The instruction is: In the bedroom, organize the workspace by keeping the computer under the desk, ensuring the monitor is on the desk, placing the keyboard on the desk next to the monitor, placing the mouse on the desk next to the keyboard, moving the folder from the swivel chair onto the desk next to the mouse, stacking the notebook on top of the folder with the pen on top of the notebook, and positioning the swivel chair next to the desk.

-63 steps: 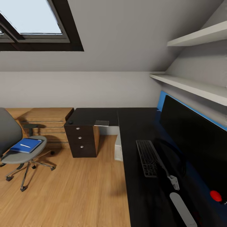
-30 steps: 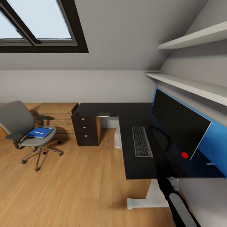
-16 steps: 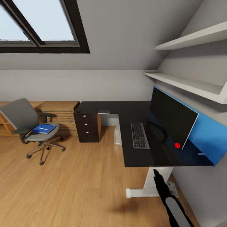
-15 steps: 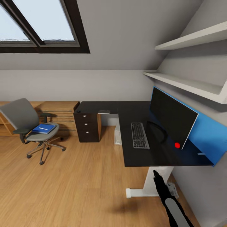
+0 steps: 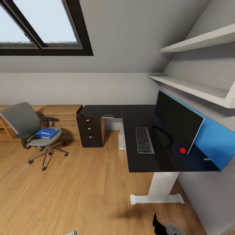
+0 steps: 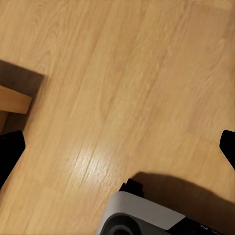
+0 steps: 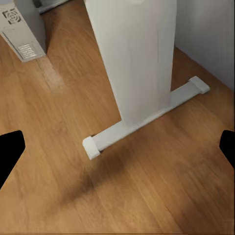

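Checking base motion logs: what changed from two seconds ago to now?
The view pulled back from the desk, so the camera moved. The right arm dropped from over the desktop to low at the frame's bottom. Keyboard, monitor, and folder on the swivel chair stayed put.

The robot's right arm (image 5: 163, 227) shows in the head view as a matte black segment with a pale grey-white piece beside it. In both wrist views, the left hand's fingers (image 6: 10, 152) and the right hand's fingers (image 7: 10, 149) are flat black, blunt tips. Below the left hand's fingers sits the robot's base (image 6: 142, 218): a rounded grey-white shell over black parts.
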`<state>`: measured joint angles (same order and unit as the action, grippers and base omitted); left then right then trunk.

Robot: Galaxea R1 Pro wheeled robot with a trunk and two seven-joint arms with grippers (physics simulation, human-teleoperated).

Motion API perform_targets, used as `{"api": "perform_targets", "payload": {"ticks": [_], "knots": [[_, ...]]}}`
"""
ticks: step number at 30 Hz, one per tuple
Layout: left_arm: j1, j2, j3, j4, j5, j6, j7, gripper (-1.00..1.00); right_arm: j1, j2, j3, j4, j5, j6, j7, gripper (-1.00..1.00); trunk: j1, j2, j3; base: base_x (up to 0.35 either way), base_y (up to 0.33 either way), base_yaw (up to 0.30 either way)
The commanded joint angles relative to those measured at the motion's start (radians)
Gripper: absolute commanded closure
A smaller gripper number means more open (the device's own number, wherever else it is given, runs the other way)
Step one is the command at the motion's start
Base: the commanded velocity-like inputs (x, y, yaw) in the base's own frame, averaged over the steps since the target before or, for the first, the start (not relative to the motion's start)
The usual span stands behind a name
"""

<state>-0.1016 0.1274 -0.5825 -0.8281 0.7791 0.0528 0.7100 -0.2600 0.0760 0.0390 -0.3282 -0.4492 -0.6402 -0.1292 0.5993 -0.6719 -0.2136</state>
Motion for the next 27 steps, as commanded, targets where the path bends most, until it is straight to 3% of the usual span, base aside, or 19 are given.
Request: {"api": "perform_targets", "payload": {"ticks": [1, 9, 13, 16, 21, 27], "knots": [[-0.001, 0.001, -0.005, -0.002, 0.002, 0.005, 0.007, -1.00, -0.001, -0.003, 0.003, 0.041, 0.005, -0.023, -0.008, -1.00, -0.004, 0.006, 0.002, 0.000, 0.000, 0.000], [-0.001, 0.001, -0.006, 0.002, 0.004, 0.003, 0.007, -1.00, -0.001, -0.007, 0.007, 0.143, 0.022, -0.070, -0.003, -1.00, -0.034, 0.062, 0.027, 0.000, 0.000, 0.000], [-0.001, -0.004, -0.007, 0.058, 0.001, 0.000, 0.006, -1.00, -0.001, -0.005, 0.009, 0.152, 0.023, -0.066, -0.003, -1.00, -0.046, 0.083, 0.036, 0.000, 0.000, 0.000], [-0.001, -0.005, -0.007, 0.087, 0.000, -0.031, 0.007, -1.00, -0.001, -0.006, 0.009, 0.154, 0.024, -0.064, -0.003, -1.00, -0.046, 0.083, 0.036, 0.000, 0.000, 0.000], [-0.001, -0.007, -0.015, 0.108, -0.004, -0.170, 0.005, -1.00, -0.001, -0.007, 0.011, 0.155, 0.037, -0.064, 0.000, -1.00, -0.046, 0.083, 0.036, 0.000, 0.005, 0.000], [-0.001, -0.008, -0.018, 0.111, -0.002, -0.180, 0.002, -1.00, -0.001, -0.005, 0.012, 0.157, 0.043, -0.064, 0.000, -1.00, -0.046, 0.083, 0.036, 0.000, 0.193, 0.000]]}}
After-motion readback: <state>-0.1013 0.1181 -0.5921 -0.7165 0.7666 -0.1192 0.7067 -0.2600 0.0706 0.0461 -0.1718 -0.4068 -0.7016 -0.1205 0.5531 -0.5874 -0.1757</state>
